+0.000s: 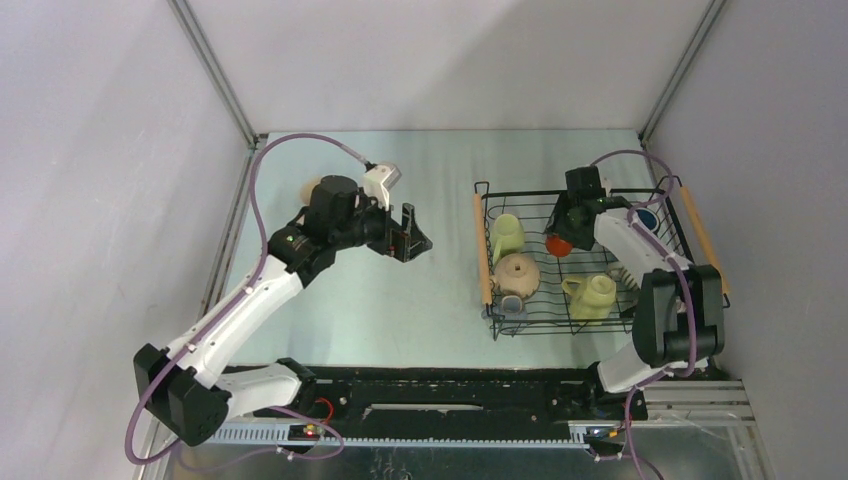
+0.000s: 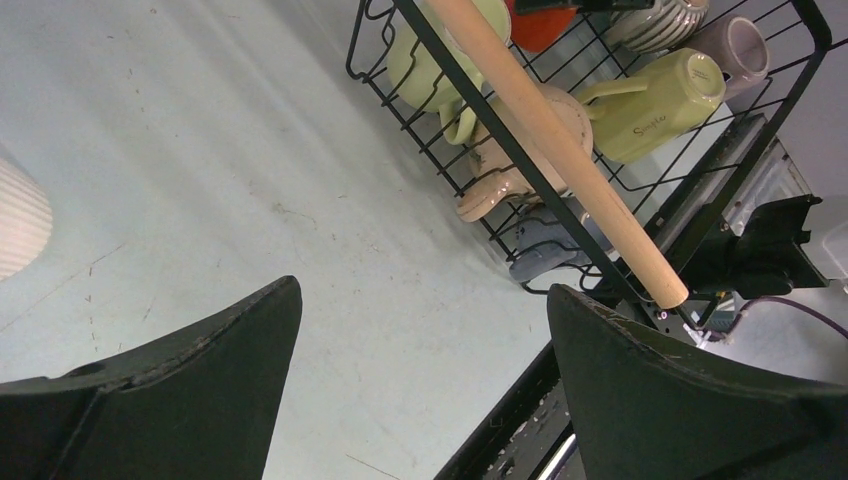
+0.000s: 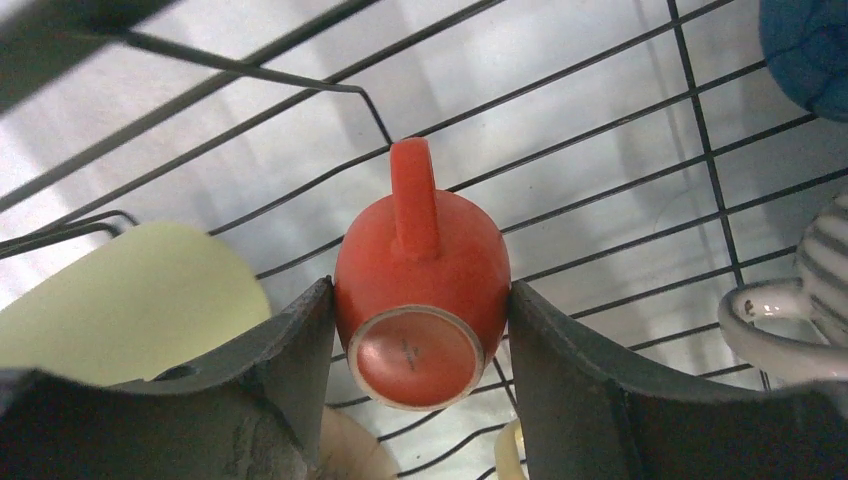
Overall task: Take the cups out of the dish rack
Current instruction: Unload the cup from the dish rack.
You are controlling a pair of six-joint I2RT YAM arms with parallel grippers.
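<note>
The black wire dish rack (image 1: 690,300) stands at the right, with wooden rod handles on two sides. My right gripper (image 1: 560,238) is down inside it. In the right wrist view the gripper (image 3: 420,288) is shut on an orange-red cup (image 3: 420,240), base toward the camera, one finger pressed on each side. Two pale yellow-green cups (image 1: 507,236) (image 1: 592,296), a tan cup (image 1: 517,272), a grey cup (image 1: 512,308) and a dark blue cup (image 1: 648,220) are in the rack. My left gripper (image 1: 416,240) is open and empty over the table, left of the rack.
A cream ribbed cup (image 2: 18,228) stands on the table beside the left arm. The left wrist view shows the rack's wooden handle (image 2: 550,150), a mauve-pink cup (image 2: 742,45) and a ribbed cup (image 2: 660,20) in the rack. Grey walls close in both sides.
</note>
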